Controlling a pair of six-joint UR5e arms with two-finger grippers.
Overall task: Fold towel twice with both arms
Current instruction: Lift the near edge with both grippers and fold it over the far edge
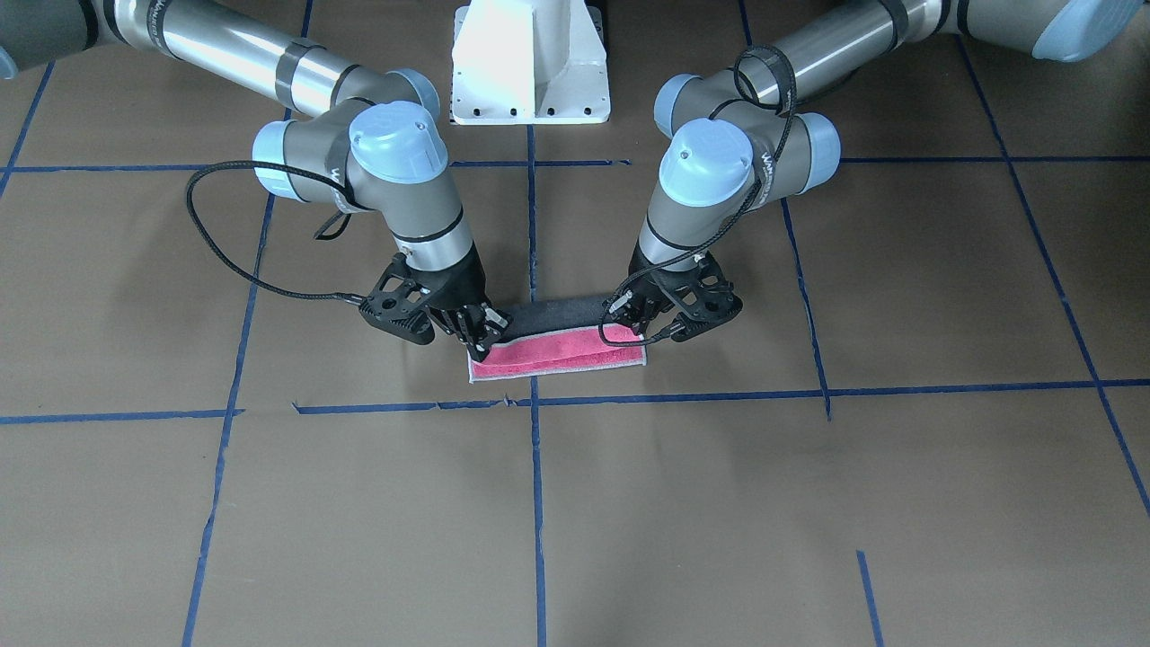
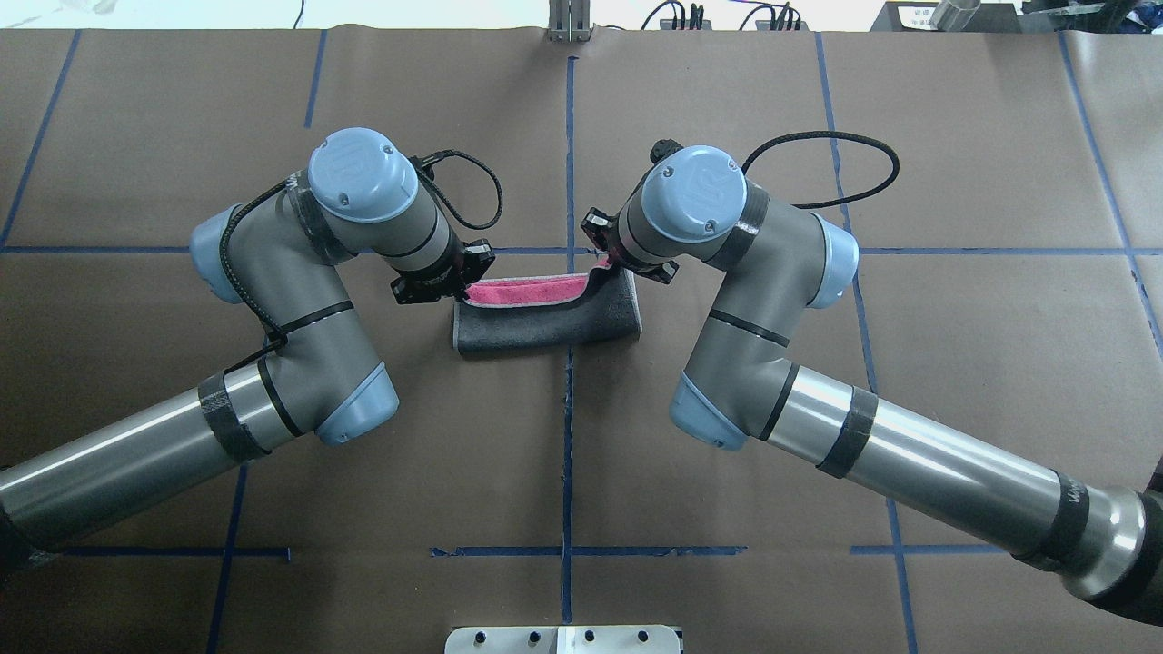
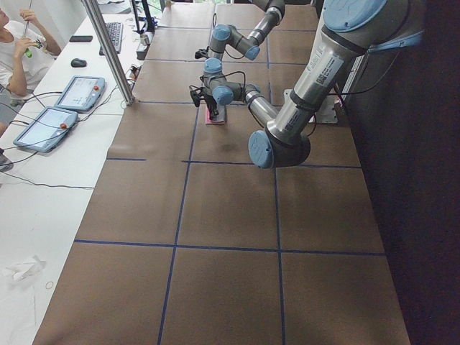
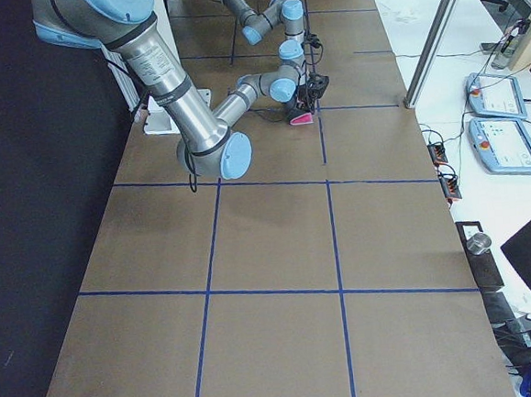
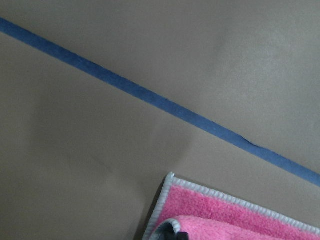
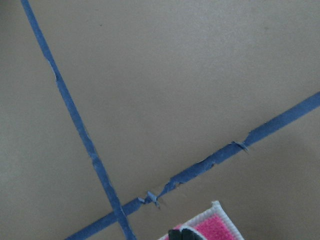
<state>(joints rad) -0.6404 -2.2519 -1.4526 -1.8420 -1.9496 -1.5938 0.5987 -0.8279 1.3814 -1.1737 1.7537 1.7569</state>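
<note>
The towel (image 1: 561,352) lies half-folded on the desk (image 1: 269,503).
The left hand (image 1: 632,316) and right hand (image 1: 483,337) each pinch a corner of its grey flap.

Long bench (image 3: 230,215) covered in brown paper, evenly lit, divided into large rectangles by blue tape lines (image 3: 176,244). Along one long side of the bench stands a white desk (image 3: 43,194) holding two grey control tablets (image 3: 44,128) (image 3: 79,92), a black keyboard (image 3: 113,34) and a black mouse (image 3: 78,62). A silver metal post (image 3: 108,50) rises at the bench's edge beside the desk. A seated person in a white shirt (image 3: 18,54) is at the desk. Along the bench's opposite side lies a black, unlit area (image 3: 424,180).
</note>
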